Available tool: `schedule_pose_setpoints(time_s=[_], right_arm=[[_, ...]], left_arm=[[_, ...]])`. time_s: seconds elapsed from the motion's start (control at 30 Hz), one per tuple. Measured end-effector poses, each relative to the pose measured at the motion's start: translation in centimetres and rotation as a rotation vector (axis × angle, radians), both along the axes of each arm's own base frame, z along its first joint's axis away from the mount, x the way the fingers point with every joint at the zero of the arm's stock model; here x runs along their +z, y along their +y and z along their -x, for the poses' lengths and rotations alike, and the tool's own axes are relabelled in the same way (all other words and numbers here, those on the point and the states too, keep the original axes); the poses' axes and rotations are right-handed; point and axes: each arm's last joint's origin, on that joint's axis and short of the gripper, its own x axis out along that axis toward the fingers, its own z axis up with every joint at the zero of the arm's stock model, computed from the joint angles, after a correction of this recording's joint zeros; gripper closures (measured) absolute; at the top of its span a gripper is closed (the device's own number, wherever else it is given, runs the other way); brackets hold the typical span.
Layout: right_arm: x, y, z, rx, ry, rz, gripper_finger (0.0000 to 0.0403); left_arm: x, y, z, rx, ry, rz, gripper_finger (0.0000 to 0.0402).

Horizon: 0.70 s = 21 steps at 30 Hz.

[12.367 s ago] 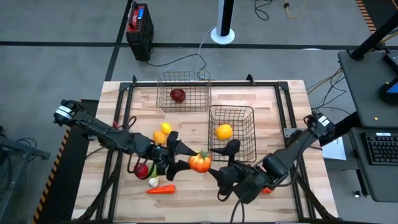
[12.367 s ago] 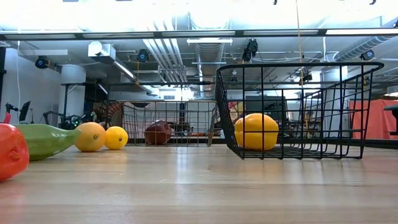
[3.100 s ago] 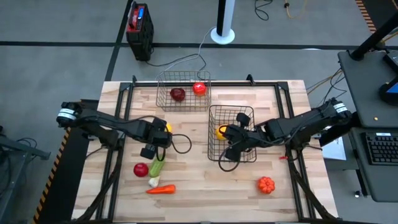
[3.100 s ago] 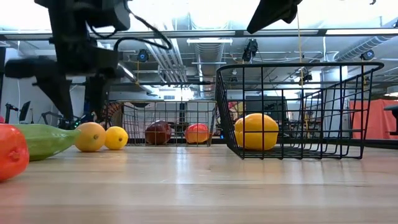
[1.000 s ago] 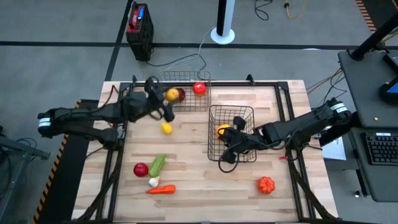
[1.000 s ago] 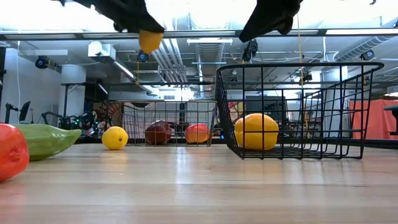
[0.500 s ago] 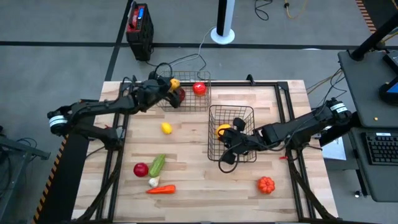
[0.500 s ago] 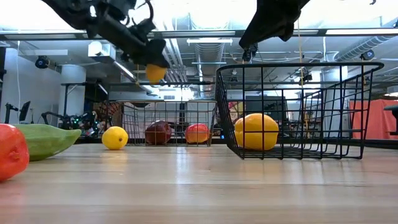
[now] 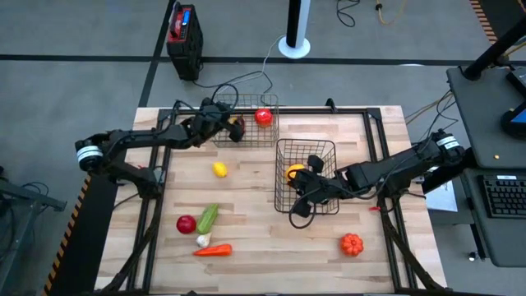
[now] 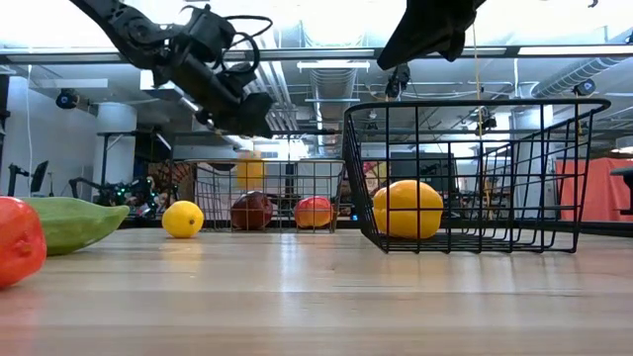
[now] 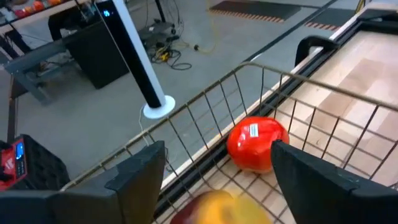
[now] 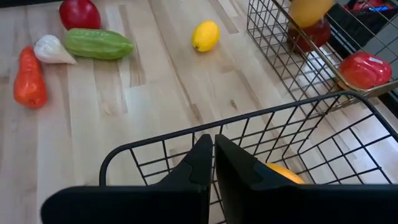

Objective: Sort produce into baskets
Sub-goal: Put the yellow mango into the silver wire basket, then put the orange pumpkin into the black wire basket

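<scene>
My left gripper [image 9: 227,123] hangs open over the far basket [image 9: 244,97]. A yellow-orange round fruit [image 10: 249,170] is in the air just below its fingers, inside the basket's walls, and shows blurred in the left wrist view [image 11: 217,208]. A dark red fruit [image 9: 239,129] and a red one [image 11: 256,143] lie on that basket's floor. My right gripper [image 12: 213,149] is shut and holds nothing, above the rim of the near basket [image 9: 306,141]. A yellow-orange fruit [image 10: 407,209] lies in that basket.
On the table's left lie a lemon [image 9: 219,169], a green cucumber [image 9: 207,217], a red round piece [image 9: 186,224], white garlic [image 9: 202,240] and a carrot [image 9: 212,250]. A small orange pumpkin [image 9: 352,243] sits near the right front. A red-and-black box [image 9: 184,37] stands on the floor beyond the table.
My left gripper has carried the yellow-orange fruit toward the far edge and down over the far basket, then let go of it. The fruit has dropped clear of the fingers and is falling inside the basket.
</scene>
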Motion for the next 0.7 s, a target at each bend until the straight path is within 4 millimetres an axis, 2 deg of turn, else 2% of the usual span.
schedule_pose_setpoints(time_s=[0.2, 0.33, 0.53, 0.7], right_arm=[[0.1, 0.0, 0.0, 0.004, 0.0, -0.019, 0.039], [1.3, 0.4, -0.2, 0.054, -0.021, -0.131, 0.039], [2.9, 1.7, 0.4, 0.133, 0.075, -0.37, 0.039], [2.4, 3.6, 2.2, 0.054, 0.247, -0.578, 0.039]], left_arm=[[0.0, -0.1, 0.2, -0.001, 0.021, 0.011, 0.0107], [0.9, -1.1, 0.4, -0.033, 0.006, 0.004, 0.0106], [3.2, -4.2, 0.9, -0.167, -0.047, -0.012, 0.0106], [5.3, -8.2, 1.3, -0.319, -0.125, -0.024, 0.0106]])
